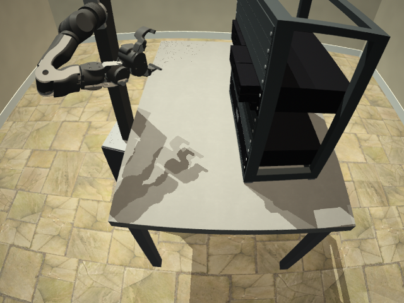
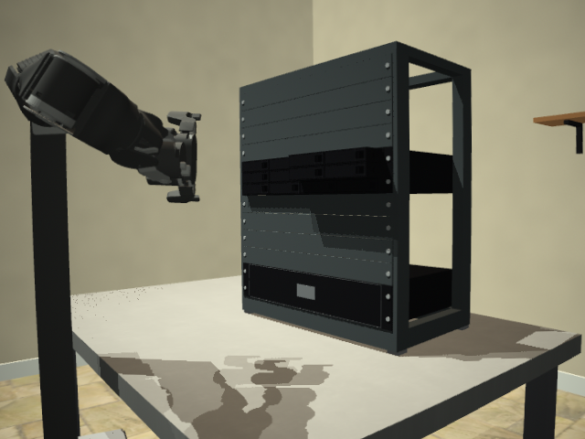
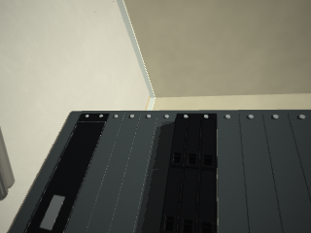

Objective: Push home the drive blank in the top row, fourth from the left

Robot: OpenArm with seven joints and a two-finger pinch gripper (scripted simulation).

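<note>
Jaws spread wide on our gripper (image 2: 185, 156), well short of the rack (image 2: 398, 198); an off-target push risks shifting it.

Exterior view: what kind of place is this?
Probably a small server or test room. An equipment rack with a drive chassis stands on a table, an arm's open hand faces it, and the right-hand wall has a wooden shelf.

Rack (image 2: 401, 198) stands on table (image 2: 198, 326), toward its right end; storage chassis (image 2: 316, 171) sits mid-height in rack (another unit at bottom). Gripper (image 2: 185, 156) hangs left of rack front, well apart, above table.
</note>
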